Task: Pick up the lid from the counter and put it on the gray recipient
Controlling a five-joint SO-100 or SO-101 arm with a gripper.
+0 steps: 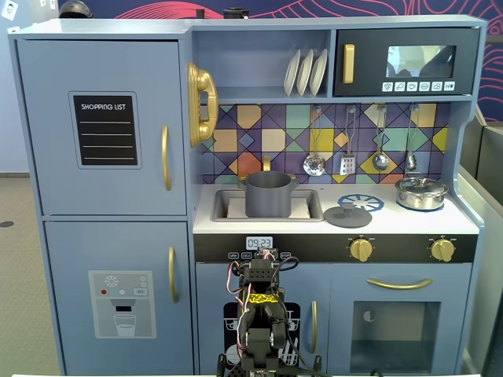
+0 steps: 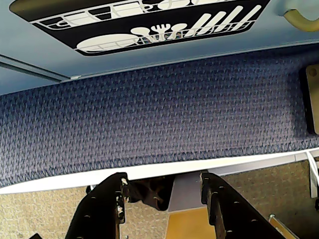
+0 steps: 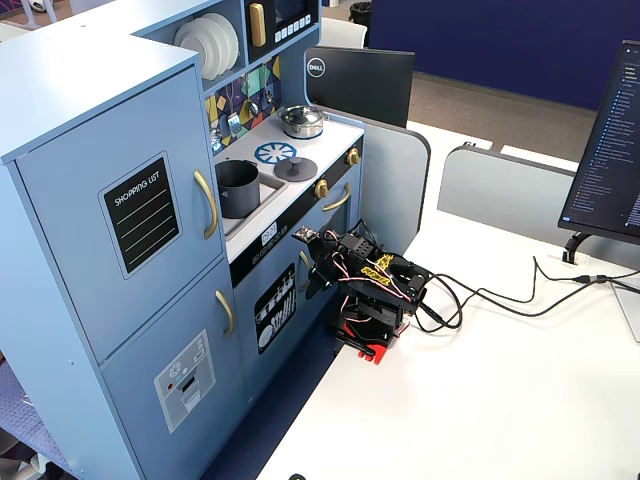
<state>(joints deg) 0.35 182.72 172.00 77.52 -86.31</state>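
Before you stands the toy kitchen [image 1: 102,204], pale blue, with the white table [image 3: 480,400] at its foot in a fixed view. The arm [image 3: 370,290] sits folded low at the table edge, in front of the dishwasher door [image 2: 144,25]. The gray recipient [image 1: 269,194] stands upright in the sink [image 1: 224,206]. The steel pot [image 1: 421,192] sits at the counter's right end. The lid [image 1: 348,215] lies flat on the counter, right of the sink, overlapping the printed burner circle [image 1: 369,201]. The gripper [image 2: 164,191] is empty, its jaws parted, as the wrist view shows.
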